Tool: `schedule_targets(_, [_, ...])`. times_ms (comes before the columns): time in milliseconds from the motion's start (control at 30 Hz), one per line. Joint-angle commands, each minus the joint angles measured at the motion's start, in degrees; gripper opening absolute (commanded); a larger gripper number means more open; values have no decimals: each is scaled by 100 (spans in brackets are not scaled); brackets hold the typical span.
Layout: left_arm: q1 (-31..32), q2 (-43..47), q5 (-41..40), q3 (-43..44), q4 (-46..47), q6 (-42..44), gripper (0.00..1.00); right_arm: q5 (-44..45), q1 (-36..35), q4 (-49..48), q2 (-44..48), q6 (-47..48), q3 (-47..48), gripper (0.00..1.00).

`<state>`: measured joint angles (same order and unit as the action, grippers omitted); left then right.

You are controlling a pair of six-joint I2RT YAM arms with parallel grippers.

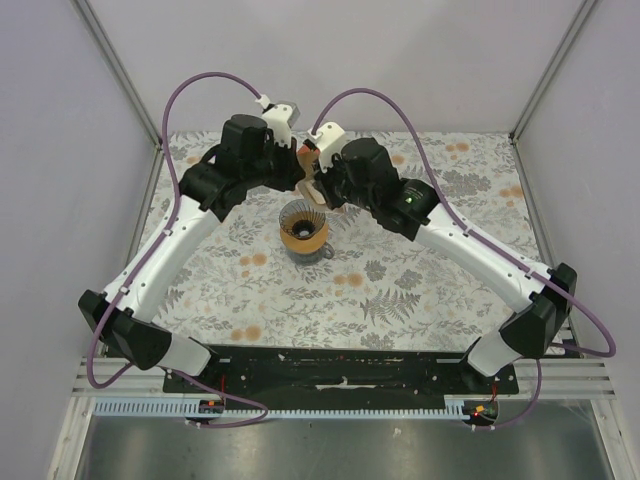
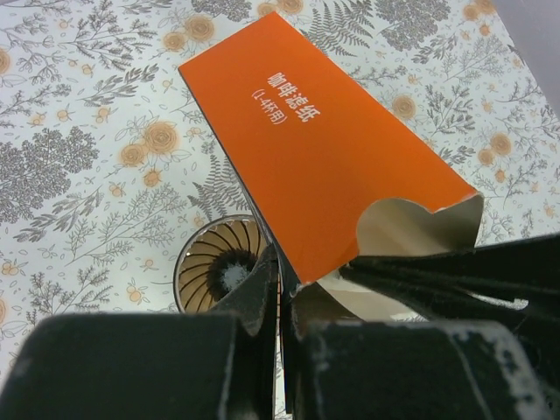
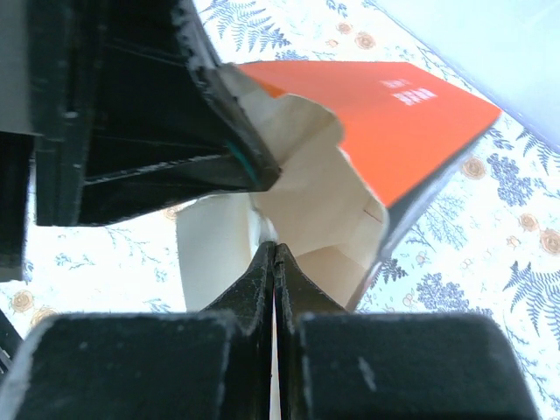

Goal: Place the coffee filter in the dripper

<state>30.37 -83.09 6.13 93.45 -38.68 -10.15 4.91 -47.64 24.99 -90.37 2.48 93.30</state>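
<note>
Best done as a slow, straight pull: brace the orange packet (image 2: 324,166) firmly in the left gripper (image 2: 280,271) so that nothing swings, then draw the coffee filter (image 3: 219,245) out through the notched mouth with the right gripper (image 3: 274,254), along the packet's length and not across it (thin paper, likely to tear or to drag a second sheet along). Once free, carry it toward the dripper (image 1: 303,226), which sits mid-frame in the top view just below both grippers, and lower it point first into the dark ribbed cone. Worth checking that only one sheet comes away. Left fingers: pressed fully together on the packet's near edge, with the packet slanting up toward the top of the left wrist view and the dripper showing beneath at lower left. Right fingers: likewise closed tight, nipping a thin pale sheet at the packet's open end in the middle of the right wrist view. By the look of it that sheet is the filter's edge, partly out of the packet and not yet near the dripper.
</note>
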Motion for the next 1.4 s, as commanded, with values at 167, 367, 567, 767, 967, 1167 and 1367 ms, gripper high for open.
schedule_targets(167, [30, 223, 99, -20, 176, 101, 2, 283, 229, -56, 239, -20, -251, 0])
schedule_targets(367, [22, 205, 213, -20, 176, 84, 2, -410, 229, -126, 186, 165, -268, 9])
schedule_targets(567, [22, 223, 406, -46, 202, 171, 2, -921, 220, -407, 388, 358, -549, 27])
schedule_targets(767, [22, 205, 845, -55, 220, 180, 2, -930, 220, -399, 292, 341, -532, 20])
schedule_targets(967, [22, 214, 1232, -46, 220, 189, 2, -1000, 220, -390, 151, 279, -470, 24])
schedule_targets(1167, [22, 240, 1470, -81, 220, 198, 2, -904, 211, -390, 72, 192, -426, 16])
schedule_targets(1367, [22, 249, 1470, -90, 167, 294, 2, -256, 211, -381, 160, 69, -470, 0])
